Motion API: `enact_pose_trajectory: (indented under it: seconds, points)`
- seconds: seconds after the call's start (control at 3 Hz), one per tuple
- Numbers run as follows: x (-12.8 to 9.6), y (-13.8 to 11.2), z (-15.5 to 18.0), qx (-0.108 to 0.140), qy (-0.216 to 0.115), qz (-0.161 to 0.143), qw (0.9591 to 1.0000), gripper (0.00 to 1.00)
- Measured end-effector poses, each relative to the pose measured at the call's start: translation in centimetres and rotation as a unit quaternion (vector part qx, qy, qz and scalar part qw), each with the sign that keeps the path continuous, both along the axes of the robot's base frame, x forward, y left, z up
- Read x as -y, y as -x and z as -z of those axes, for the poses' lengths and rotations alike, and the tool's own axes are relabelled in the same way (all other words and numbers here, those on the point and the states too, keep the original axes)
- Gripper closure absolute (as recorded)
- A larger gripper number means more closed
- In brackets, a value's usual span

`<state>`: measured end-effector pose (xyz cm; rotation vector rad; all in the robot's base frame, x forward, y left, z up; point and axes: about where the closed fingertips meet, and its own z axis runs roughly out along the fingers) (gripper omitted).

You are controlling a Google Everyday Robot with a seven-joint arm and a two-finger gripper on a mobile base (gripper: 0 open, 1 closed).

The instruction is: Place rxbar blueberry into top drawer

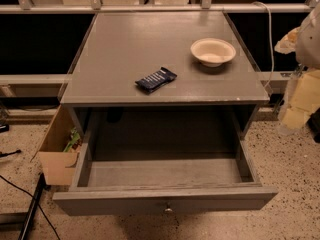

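The rxbar blueberry [156, 79], a small flat bar in a dark navy wrapper, lies on the grey table top [130, 44] near its front edge, slightly left of centre. The top drawer [125, 200] is pulled wide open below the table top, and nothing lies on its bare floor. Its small round knob [168, 209] shows on the front panel. My gripper [299, 96] is a pale, blurred shape at the right edge of the view, beside the table's right side, apart from the bar and holding nothing that I can see.
A cream round bowl [213, 51] stands on the table at the back right of the bar. A tan cardboard box [59, 151] sits on the floor against the drawer's left side. Cables [30, 209] run over the speckled floor at the left. A rail [160, 7] runs behind the table.
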<state>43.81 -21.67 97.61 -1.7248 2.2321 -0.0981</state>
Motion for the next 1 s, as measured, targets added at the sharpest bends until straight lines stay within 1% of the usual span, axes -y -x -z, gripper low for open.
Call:
enact_pose_trajectory:
  seconds: [0.33, 0.67, 1.0]
  points:
    - [0.0, 0.0, 0.0, 0.001, 0.0, 0.0, 1.0, 0.0]
    - [-0.5, -0.8, -0.2, 0.009, -0.009, 0.012, 0.9998, 0.0]
    - [-1.9, -2.0, 0.1, 0.018, -0.023, 0.031, 0.9991, 0.0]
